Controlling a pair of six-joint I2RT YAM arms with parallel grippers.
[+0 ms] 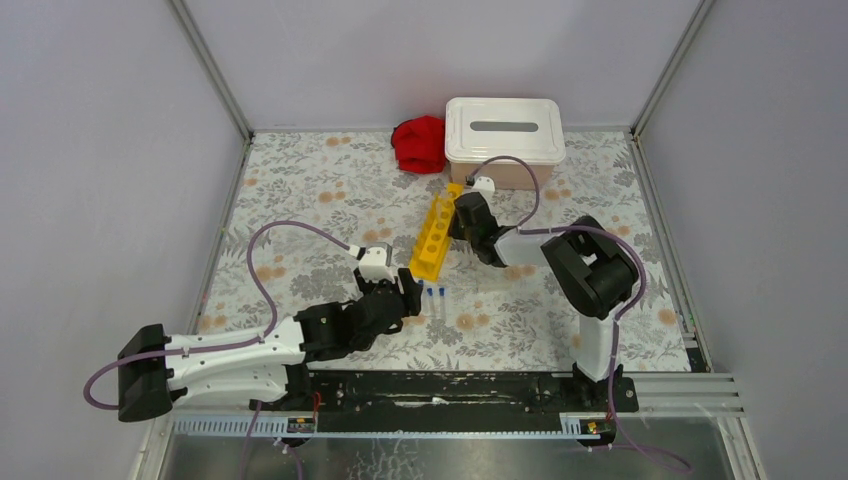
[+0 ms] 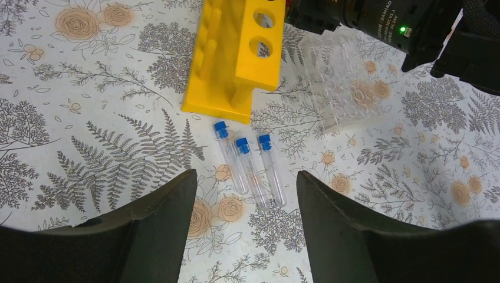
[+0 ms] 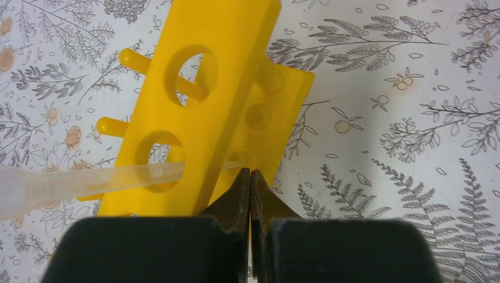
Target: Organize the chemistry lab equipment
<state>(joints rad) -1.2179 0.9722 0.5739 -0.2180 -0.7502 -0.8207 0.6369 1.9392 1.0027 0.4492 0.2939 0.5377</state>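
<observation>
Left wrist view: left gripper (image 2: 243,188) hangs wide open with nothing between its fingers, right above three blue-capped tubes (image 2: 252,174) lying flat on the floral table (image 2: 88,118). The tubes lie side by side, near-parallel and close together. Caps point away from the hand toward the near end of the yellow rack (image 2: 227,59); rounded bottoms point back toward the wrist. Their long axis runs fore-and-aft, leaning a little left, so the fingers' closing line crosses it.

All three tubes sit inside the span, so a plain pinch would likely take more than one.

Top view: the rack lies diagonally, long axis from near-left to far-right, far end aimed at the white-lidded bin (image 1: 503,140). The left arm is clearly nearer the tubes.

Right gripper (image 3: 250,177) is closed tight and empty, tips at the rack's side edge; contact uncertain.

Likely next move: shift sideways over one tube, then descend.
</observation>
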